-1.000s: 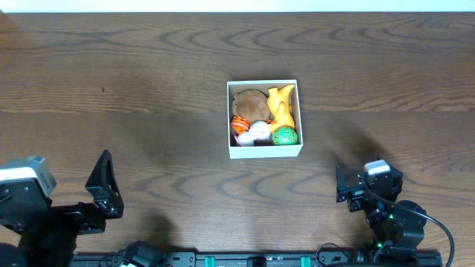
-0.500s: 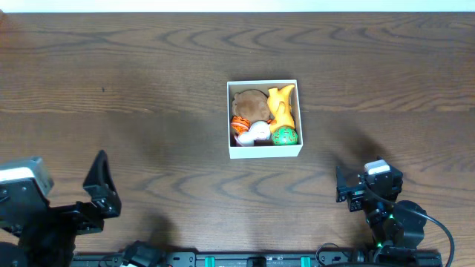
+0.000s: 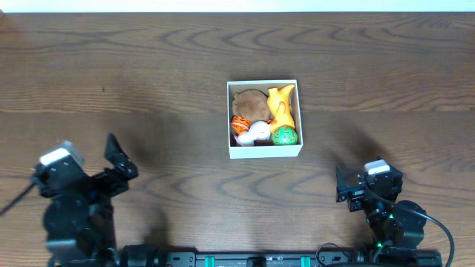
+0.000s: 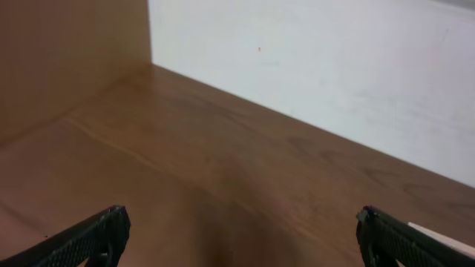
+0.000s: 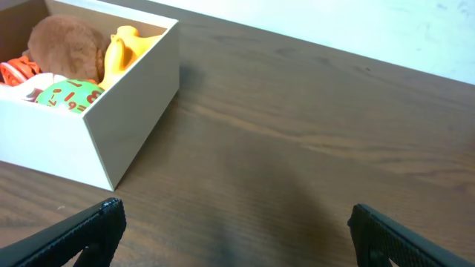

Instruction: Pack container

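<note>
Overhead, we see the container (image 3: 265, 151) near the middle of the table (image 3: 148, 67), with a brown plush (image 3: 251, 104), a yellow toy (image 3: 281, 106), a green ball (image 3: 284, 136) and an orange striped toy (image 3: 240, 123) packed close inside. Well apart from it, near the robot's side, our left gripper (image 4: 241, 230) and right gripper (image 5: 234, 219) each have fingers spread wide, grasping nothing.
</note>
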Robot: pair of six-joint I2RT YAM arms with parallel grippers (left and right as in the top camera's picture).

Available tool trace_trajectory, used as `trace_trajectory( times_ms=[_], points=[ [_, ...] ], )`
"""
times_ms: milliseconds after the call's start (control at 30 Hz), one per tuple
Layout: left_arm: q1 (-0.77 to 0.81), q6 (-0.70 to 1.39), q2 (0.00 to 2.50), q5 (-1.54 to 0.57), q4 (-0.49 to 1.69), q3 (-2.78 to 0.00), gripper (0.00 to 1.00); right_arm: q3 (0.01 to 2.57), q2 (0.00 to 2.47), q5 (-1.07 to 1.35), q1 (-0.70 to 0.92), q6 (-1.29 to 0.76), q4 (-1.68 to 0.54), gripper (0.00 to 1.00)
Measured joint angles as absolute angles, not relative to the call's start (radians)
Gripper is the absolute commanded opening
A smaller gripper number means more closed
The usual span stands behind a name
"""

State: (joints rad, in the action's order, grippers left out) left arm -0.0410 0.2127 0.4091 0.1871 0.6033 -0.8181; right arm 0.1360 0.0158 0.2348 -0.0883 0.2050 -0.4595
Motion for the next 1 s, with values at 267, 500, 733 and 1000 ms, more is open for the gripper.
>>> trace_trajectory(
  times_ms=[267,500,733,1000],
  points=[
    [-0.045,0.214,0.197,0.137,0.384,-0.434,0.98,0.136,0.015,0.235,-0.088,0.205,-0.46,0.99],
    [-0.045,0.24,0.12,0.13,0.273,-0.25,0.98,0.136,0.015,0.235,-0.088,0.205,-0.46,0.99],
    [-0.045,0.258,0.065,0.13,0.192,-0.156,0.98,0.136,0.015,0.235,-0.088,0.205,-0.46,0.99],
    [-0.045,0.259,0.013,0.129,0.157,-0.079,0.98,0.136,0.014,0.235,-0.088,0.205,-0.46,0.99]
  ],
)
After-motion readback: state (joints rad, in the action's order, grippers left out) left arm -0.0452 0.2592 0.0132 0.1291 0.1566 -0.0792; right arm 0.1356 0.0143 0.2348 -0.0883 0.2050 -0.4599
